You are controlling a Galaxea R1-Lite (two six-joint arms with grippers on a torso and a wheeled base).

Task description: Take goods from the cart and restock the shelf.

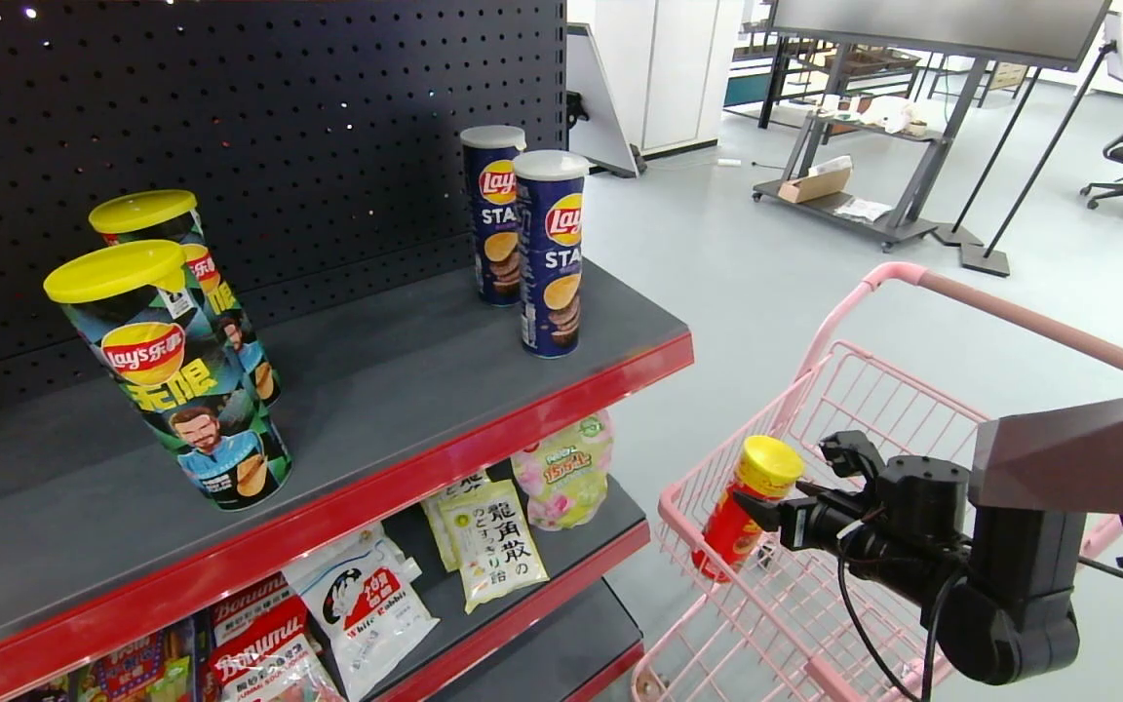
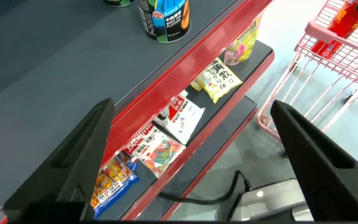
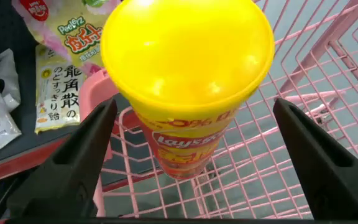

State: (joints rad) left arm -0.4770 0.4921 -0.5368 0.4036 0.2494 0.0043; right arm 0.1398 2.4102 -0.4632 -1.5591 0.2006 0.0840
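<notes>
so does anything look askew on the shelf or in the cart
Only the red can in the pink cart: it leans at a tilt rather than standing upright. Nothing on the shelf looks spilled or damaged.

The can (image 1: pixel 747 507) is showing a glossy printed wall and a smooth, shiny yellow plastic lid (image 3: pixel 188 46), and the cart (image 1: pixel 1010 314) is looking like metal wire under smooth pink coating. The shelf (image 1: pixel 406 380) is appearing matt dark grey with a glossy red front edge (image 1: pixel 484 441), the pegboard (image 1: pixel 279 127) is looking matt black, and the snack bags (image 1: pixel 367 604) are shining like plastic film.
</notes>
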